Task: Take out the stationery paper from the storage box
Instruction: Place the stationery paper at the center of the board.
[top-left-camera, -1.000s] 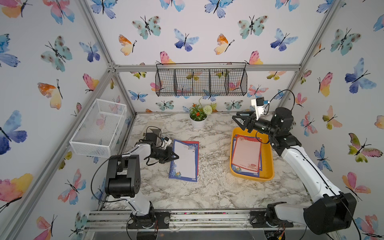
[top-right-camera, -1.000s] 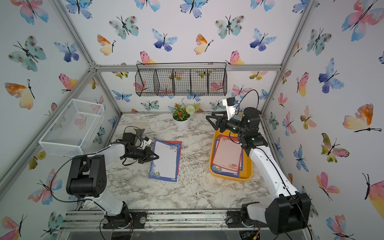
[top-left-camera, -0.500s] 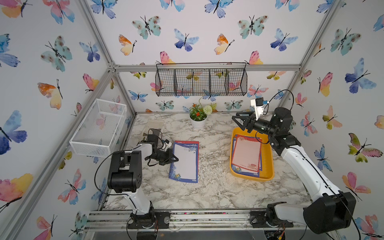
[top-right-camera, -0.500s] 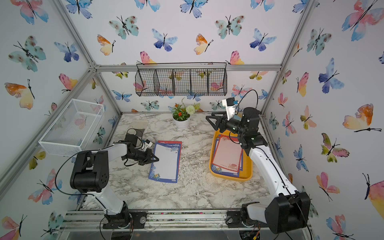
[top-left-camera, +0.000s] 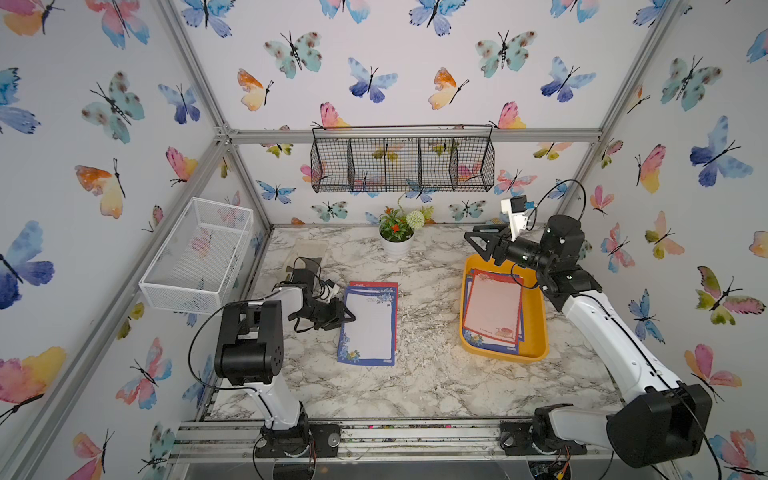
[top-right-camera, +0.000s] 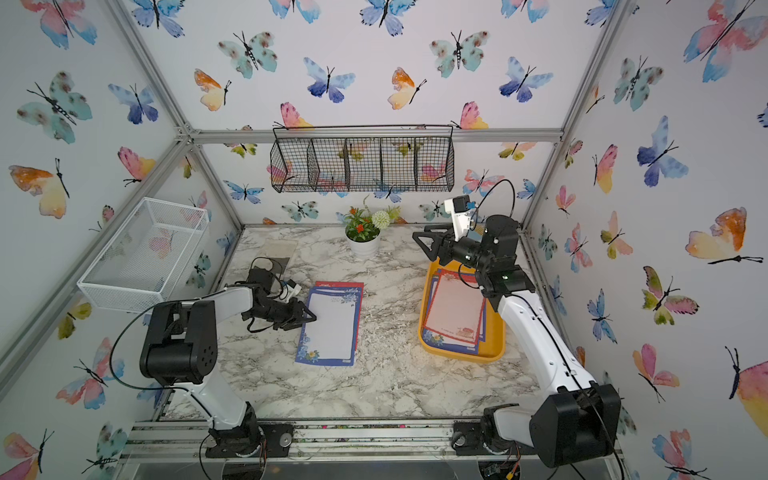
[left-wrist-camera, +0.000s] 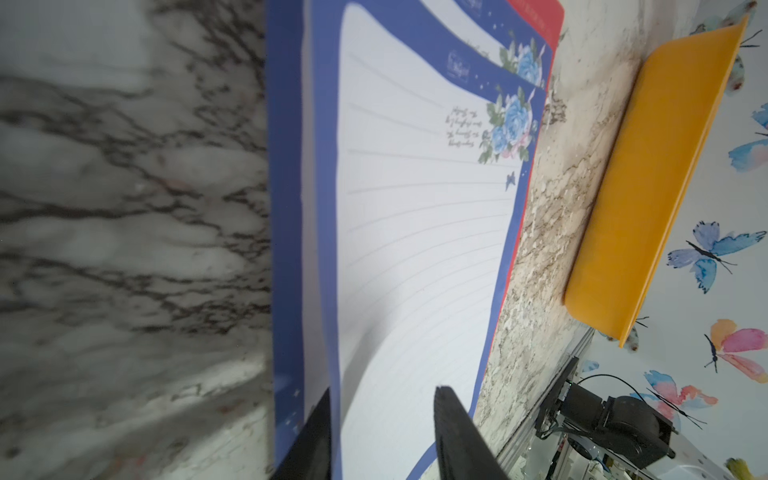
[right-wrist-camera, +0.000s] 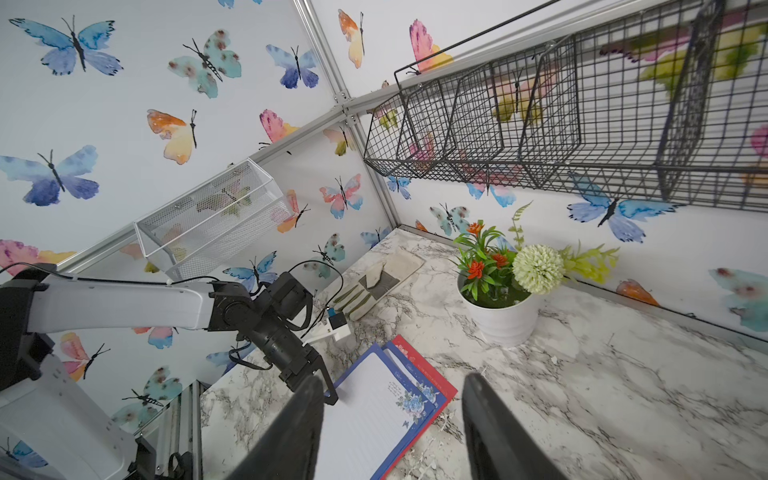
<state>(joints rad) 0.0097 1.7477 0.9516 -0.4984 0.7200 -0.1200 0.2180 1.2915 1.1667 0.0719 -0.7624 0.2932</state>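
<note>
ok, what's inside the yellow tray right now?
The yellow tray holds a fanned stack: a red-bordered pink sheet on top, blue-bordered edges showing beneath. How many sheets lie under it, and their faces, is covered.

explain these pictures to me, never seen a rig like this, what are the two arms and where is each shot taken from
These are two black-and-white robot arms mounted at the front of a marble-patterned table, each ending in a two-fingered gripper. The two wide pictures come from one camera head overhead; the two close ones come from cameras on the arms' wrists. On the table lies a blue-bordered white letter sheet topping a small stack, a red-bordered sheet peeking out beneath. Beside it a shallow yellow-orange plastic tray holds more sheets, a pale pink red-bordered sheet on top. A white pot of flowers stands at the back. The left gripper sits open at the blue sheet's edge, clamping nothing. The right gripper hangs open above the tray's far end, empty.
</note>
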